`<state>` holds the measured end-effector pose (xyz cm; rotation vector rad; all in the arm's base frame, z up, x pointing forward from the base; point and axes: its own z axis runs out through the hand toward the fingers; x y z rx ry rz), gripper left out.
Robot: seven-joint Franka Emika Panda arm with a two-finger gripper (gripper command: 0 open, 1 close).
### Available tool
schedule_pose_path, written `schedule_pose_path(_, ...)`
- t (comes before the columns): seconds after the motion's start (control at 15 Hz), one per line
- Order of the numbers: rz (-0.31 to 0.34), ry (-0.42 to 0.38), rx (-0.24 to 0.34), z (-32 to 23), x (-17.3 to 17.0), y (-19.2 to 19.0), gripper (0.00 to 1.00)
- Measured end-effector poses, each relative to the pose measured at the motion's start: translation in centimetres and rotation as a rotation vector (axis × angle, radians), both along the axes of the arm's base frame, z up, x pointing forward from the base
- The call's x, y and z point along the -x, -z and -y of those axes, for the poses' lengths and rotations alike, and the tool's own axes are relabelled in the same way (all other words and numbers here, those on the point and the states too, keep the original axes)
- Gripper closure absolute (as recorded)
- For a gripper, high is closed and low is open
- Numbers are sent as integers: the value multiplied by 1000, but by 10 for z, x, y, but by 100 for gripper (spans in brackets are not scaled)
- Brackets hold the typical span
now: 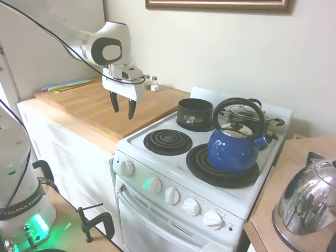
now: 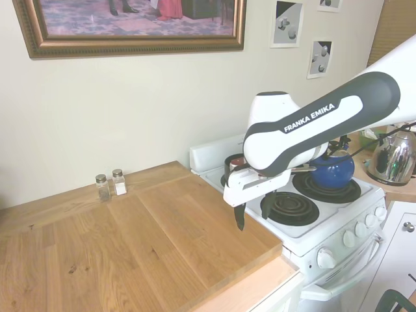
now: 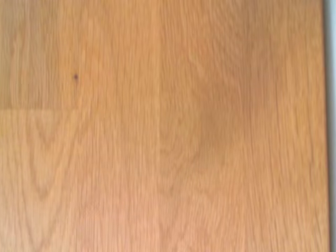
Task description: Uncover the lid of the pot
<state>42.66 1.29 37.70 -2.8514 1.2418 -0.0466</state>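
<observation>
Kitchen stove: I judge the domed clear glass lid (image 1: 245,113) slippery, fragile; my empty, open hand (image 1: 123,106) should pinch its knob.

We see the blue kettle (image 1: 234,140) crowding the lid (image 1: 247,113) at 7 o'clock — space above it open.

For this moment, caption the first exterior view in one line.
Open end effector hovers over wooden countertop; lidded pot sits behind blue kettle.

Blue kettle (image 1: 234,148), grained tan countertop (image 1: 100,107)
</observation>
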Motion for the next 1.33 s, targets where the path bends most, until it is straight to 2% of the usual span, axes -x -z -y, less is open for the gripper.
schedule_pose_path(0.33, 10, 1, 23, -4, 1, -5, 0)
schedule_pose_path(0.47, 54, 1, 30, -7, 6, -29, 0)
schedule_pose_path(0.6, 109, 21, 16, 4, 17, -70, 0)
schedule_pose_path(0.8, 198, 67, -43, 75, 30, -152, 0)
schedule_pose_path(0.93, 231, 98, -84, 131, 21, -186, 0)
schedule_pose_path(1.13, 229, 136, -159, 193, -22, -192, 0)
schedule_pose_path(1.33, 244, 251, -164, 264, -51, -205, 0)
